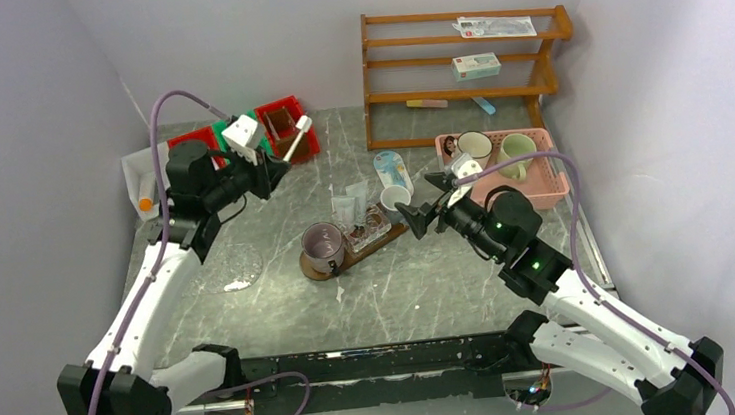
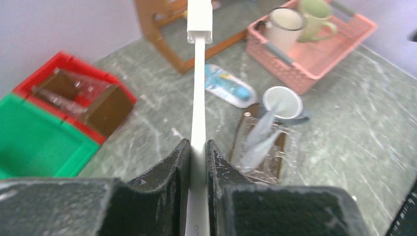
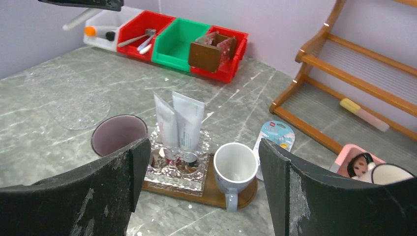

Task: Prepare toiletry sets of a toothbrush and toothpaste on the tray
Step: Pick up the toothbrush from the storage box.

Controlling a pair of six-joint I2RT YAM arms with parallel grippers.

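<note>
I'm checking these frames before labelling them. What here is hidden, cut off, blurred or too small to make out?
Left wrist: the toothbrush tip runs off the top edge; the left gripper hides its handle end.
Left wrist: the toothpaste tubes are blurred.
Right wrist: the right gripper hides the base of the purple mug.
Top: print on the shelf box is too small.

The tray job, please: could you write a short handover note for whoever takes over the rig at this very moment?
Left pincer: shut on the white toothbrush, held in the air.
Right pincer: open, empty, facing the tray.
On the tray: purple cup at one end, white mug at the other, two white tubes in a clear holder between them.
Done: toothbrush in hand.
Left: both cups look empty; place the toothbrush, then complete the sets.
</note>
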